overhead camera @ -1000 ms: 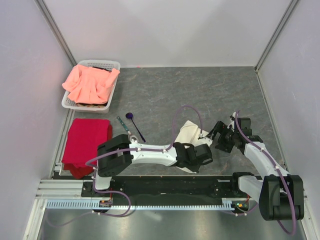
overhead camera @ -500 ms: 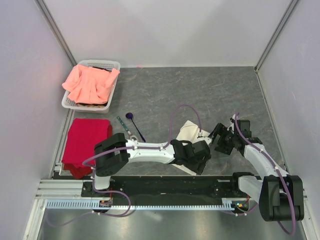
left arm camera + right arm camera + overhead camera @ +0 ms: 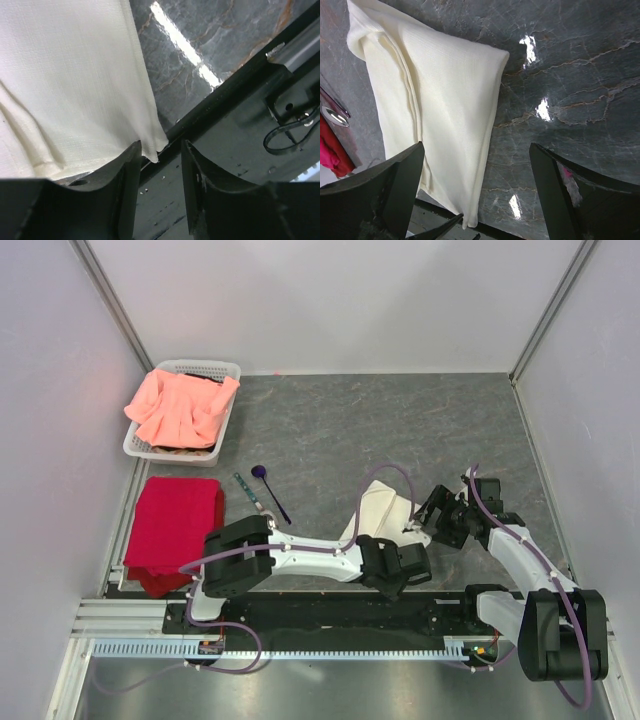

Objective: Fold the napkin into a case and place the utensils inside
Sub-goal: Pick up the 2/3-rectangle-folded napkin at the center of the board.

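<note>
napkin (image 3: pixel 378 508): near part under left arm (image 3: pixel 310 545) | utensils (image 3: pixel 333 115): cut by frame edge

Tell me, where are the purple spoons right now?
In the top view, the utensils lie on the table left of the middle, between the red cloth and the napkin, a little nearer the red cloth.

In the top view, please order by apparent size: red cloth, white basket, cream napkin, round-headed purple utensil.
Largest: red cloth and white basket, about alike, so not ranked.
Then the napkin, partly hidden under the left arm.
Smallest: the purple utensil.
</note>
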Tool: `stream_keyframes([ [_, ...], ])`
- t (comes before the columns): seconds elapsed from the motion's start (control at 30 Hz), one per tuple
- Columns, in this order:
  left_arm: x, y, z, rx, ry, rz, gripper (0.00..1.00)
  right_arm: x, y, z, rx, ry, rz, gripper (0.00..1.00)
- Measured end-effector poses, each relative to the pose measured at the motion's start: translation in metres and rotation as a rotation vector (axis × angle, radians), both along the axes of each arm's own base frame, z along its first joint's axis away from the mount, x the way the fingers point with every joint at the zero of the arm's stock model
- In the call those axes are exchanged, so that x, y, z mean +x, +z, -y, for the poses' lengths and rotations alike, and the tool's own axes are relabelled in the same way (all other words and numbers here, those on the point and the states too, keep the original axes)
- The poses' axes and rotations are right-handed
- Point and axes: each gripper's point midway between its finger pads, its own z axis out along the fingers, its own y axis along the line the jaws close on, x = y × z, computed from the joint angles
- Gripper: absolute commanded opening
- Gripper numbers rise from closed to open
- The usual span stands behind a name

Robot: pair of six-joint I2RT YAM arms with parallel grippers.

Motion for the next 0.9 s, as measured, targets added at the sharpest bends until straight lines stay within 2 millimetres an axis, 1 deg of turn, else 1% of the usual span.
stream_keyframes([
  [0.13,0.007,-0.001,0.005,0.013,0.017,0.031,0.38,0.001,0.001,0.001,-0.005,-0.004,0.005,0.95],
  [0.3,0.017,-0.002,0.010,0.032,0.038,0.070,0.25,0.002,0.002,0.002,-0.013,-0.009,0.016,0.95],
  [0.33,0.018,-0.003,0.011,0.035,0.042,0.077,0.17,0.002,0.002,0.003,-0.014,-0.011,0.016,0.95],
  [0.37,0.020,-0.003,0.011,0.037,0.046,0.084,0.14,0.002,0.002,0.003,-0.017,-0.012,0.016,0.95],
  [0.47,0.026,-0.003,0.012,0.038,0.063,0.098,0.08,0.003,0.002,0.004,-0.018,-0.018,0.017,0.95],
  [0.53,0.027,-0.003,0.011,0.037,0.070,0.099,0.06,0.003,0.003,0.004,-0.016,-0.020,0.019,0.95],
  [0.6,0.028,-0.002,0.012,0.036,0.071,0.098,0.02,0.003,0.002,0.003,-0.016,-0.019,0.021,0.95],
  [0.73,0.028,-0.001,0.010,0.031,0.070,0.074,0.02,0.000,-0.003,0.002,-0.011,-0.012,0.015,0.95],
  [0.9,0.028,0.004,0.000,0.029,0.068,0.007,0.02,-0.001,-0.003,-0.002,0.009,0.006,0.019,0.91],
])
